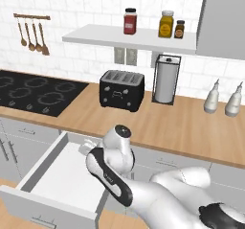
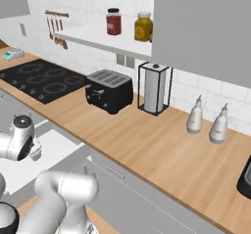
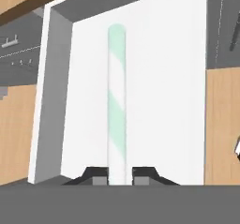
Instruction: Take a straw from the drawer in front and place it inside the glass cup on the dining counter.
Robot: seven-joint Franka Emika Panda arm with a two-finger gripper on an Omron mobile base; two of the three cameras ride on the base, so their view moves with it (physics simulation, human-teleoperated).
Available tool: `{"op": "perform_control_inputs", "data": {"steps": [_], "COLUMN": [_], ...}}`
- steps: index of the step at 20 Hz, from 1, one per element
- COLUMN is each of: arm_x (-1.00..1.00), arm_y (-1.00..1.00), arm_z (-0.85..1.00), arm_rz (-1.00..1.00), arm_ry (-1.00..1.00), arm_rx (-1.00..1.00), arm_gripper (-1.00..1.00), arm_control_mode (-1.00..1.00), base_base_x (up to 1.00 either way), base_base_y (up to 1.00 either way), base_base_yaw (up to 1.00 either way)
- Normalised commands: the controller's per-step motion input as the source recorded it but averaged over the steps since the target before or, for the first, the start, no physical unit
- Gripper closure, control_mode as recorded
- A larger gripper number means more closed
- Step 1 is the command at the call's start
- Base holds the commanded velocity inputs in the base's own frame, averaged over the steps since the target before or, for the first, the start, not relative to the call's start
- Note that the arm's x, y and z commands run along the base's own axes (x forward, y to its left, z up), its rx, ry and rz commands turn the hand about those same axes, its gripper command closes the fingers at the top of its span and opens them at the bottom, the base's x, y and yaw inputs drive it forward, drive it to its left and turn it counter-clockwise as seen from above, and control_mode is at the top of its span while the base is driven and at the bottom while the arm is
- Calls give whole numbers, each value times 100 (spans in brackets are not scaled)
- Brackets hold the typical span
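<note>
Straw (image 3: 116, 101): one, pale green and white in spiral stripes, seen from the hand camera running straight up the frame over the white inside of the drawer (image 3: 164, 78). Its near end sat between the two dark fingertips of the gripper (image 3: 117, 177), which was not closed on it, a gap left between the straw and the right tip. Whether the far end touched the drawer floor could not be told.

Drawer: pulled fully out below the wooden bench (image 1: 158, 122), white inside, light-grey front with a slim bar handle. The white arm reached down into it in both base views.

On the bench, against the tiled wall: black cooktop (image 1: 33, 91) at the left; black toaster (image 1: 122, 89) beside it; paper-towel roll in a black frame (image 1: 165, 79) just right of the toaster; two white bottles (image 1: 223, 99) further right, close together.

Shelf (image 1: 129, 38) above the toaster: one red jar (image 1: 130, 21), one yellow jar (image 1: 166, 24), one small dark jar.

Rail at the far left of the wall: wooden spoons (image 1: 32, 35) hanging.
</note>
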Motion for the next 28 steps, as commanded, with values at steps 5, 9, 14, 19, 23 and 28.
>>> {"op": "perform_control_inputs", "data": {"steps": [5, 9, 14, 19, 23, 28], "arm_x": [-20, -26, -15, 3, 13, 0], "arm_y": [-52, -39, -56, -99, -100, -97], "arm_z": [100, 100, 100, 66, 11, -24], "arm_rz": [-21, -27, -30, -30, -18, -12], "arm_ry": [14, 30, 47, 24, -2, -16], "arm_rx": [20, 5, -1, 1, 1, 0], "arm_gripper": [100, 100, 100, 100, 100, 100], "arm_control_mode": [-100, -100, -100, -100, -100, -100], "base_base_x": [0, 0, 0, 0, 0, 0], "base_base_y": [0, 0, 0, 0, 0, 0], "base_base_yaw": [0, 0, 0, 0, 0, 0]}}
